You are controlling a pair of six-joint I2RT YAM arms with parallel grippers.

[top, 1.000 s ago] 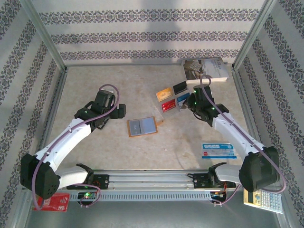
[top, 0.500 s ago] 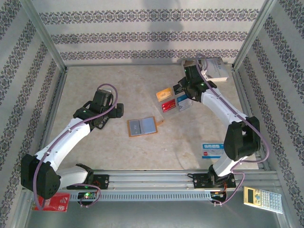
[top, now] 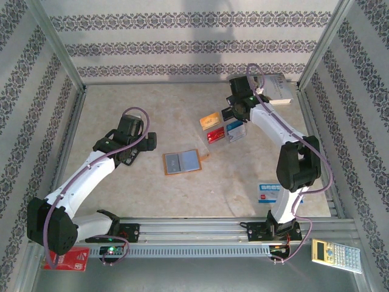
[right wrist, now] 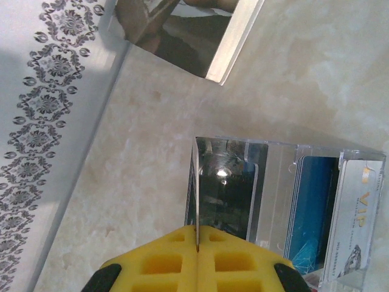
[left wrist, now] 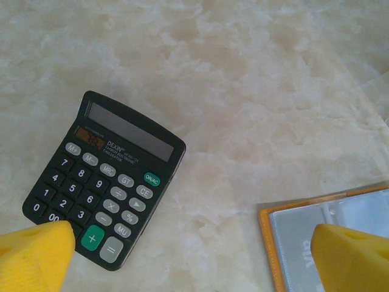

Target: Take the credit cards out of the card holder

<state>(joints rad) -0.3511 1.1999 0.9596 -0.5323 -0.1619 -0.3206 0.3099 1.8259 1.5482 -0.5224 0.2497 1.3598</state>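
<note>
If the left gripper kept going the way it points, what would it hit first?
Probably bare table between the calculator and the card holder. The left gripper's open fingers might clip both, but depth is unclear.

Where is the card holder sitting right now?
In the top view the card holder lies open near the middle of the table, just right of the left gripper and below-left of the clear card tray.

My left gripper (left wrist: 193, 260) hangs with its yellow foam fingertips (left wrist: 36, 255) spread wide. One is over the corner of a black desk calculator (left wrist: 103, 182) with green keys, the other over the orange-edged, blue-grey-lined card holder (left wrist: 292, 225), which lies open. Between them is bare tabletop (left wrist: 261, 91), cream and marbled.
</note>
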